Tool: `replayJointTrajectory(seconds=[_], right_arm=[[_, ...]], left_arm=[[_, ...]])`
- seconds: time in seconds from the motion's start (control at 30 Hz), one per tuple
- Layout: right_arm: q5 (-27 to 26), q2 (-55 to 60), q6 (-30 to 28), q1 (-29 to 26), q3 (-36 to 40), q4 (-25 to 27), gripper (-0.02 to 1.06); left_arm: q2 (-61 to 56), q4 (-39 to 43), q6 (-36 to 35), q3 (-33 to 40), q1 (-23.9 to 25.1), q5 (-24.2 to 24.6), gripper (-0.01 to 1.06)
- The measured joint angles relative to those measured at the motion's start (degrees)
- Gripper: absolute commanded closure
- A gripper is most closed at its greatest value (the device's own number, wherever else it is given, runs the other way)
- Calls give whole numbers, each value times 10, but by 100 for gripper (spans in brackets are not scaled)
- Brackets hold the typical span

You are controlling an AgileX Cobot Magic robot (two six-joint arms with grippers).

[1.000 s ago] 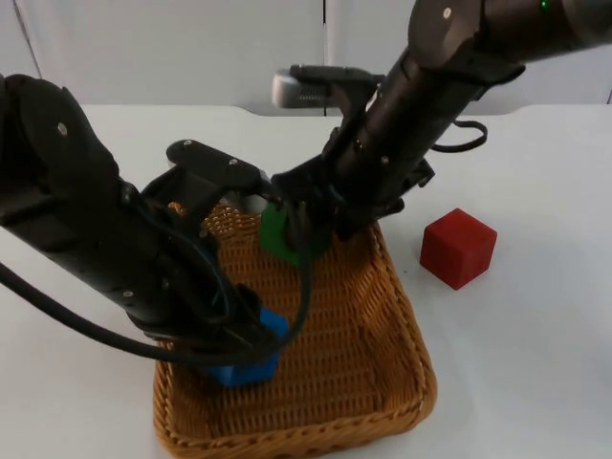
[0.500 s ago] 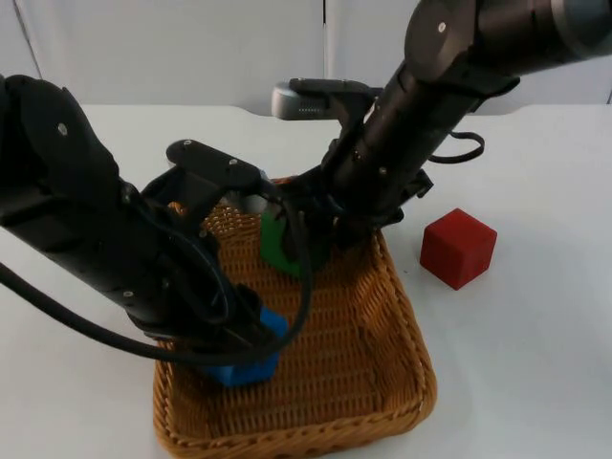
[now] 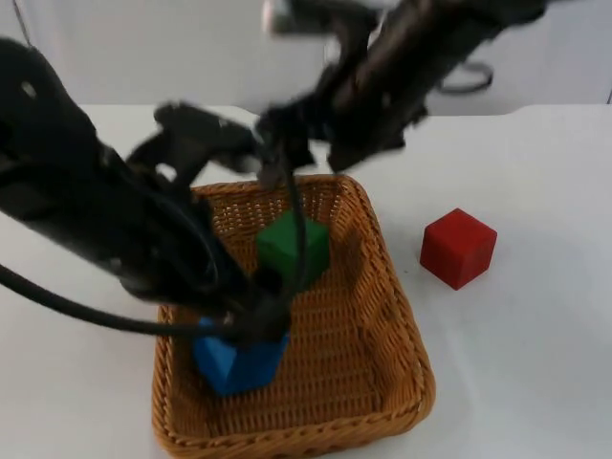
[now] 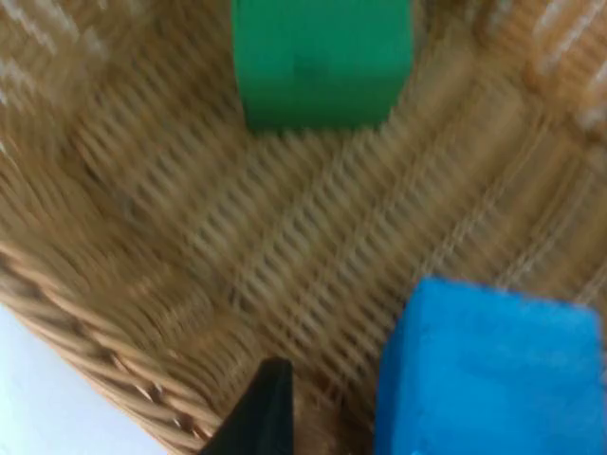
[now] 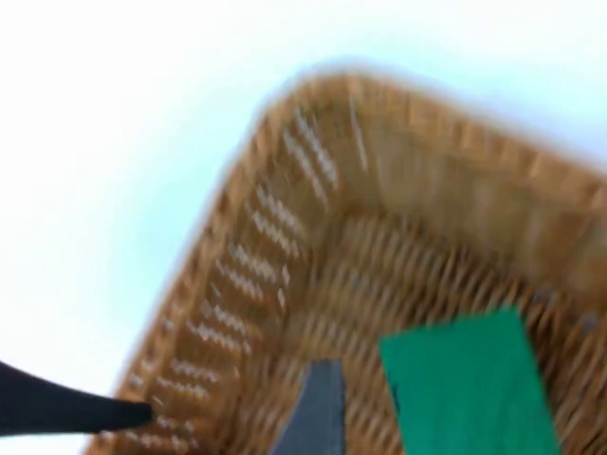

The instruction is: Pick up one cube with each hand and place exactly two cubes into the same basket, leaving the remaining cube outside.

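Note:
A woven basket [image 3: 394, 290] stands mid-table. Inside it rest a green cube [image 3: 294, 247] toward the back and a blue cube [image 3: 239, 356] at the front left. A red cube [image 3: 458, 248] sits on the table to the basket's right. My left gripper [image 3: 256, 311] hovers just above the blue cube, open; its fingertip [image 4: 261, 422] stands apart from the blue cube [image 4: 488, 370], with the green cube [image 4: 322, 57] beyond. My right gripper [image 3: 277, 161] hangs open above the basket's back rim, above and clear of the green cube [image 5: 469, 384], nothing between its fingers [image 5: 318, 417].
White table surrounds the basket, with open room on the right around the red cube. The basket's rim [image 5: 285, 114] and weave [image 4: 95, 351] lie close under both grippers. Both arms cross over the basket's left and back sides.
The right gripper has let go of the green cube and risen back; the cube now lies in the basket. The left arm has lifted off the blue cube.

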Motion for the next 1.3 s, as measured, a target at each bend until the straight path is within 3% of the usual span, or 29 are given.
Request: replayJointTrajectory(seconds=[0.57, 0.93, 1.3], right_arm=[[10, -234, -9, 0, 0, -18, 31], [33, -278, -26, 0, 21, -20, 31], [21, -358, -39, 0, 130, -21, 31]], left_arm=[[-313, 0, 0, 1, 0, 1, 5], [-379, 0, -8, 1, 0, 17, 5], [-402, 0, -23, 1, 0, 81, 5]])
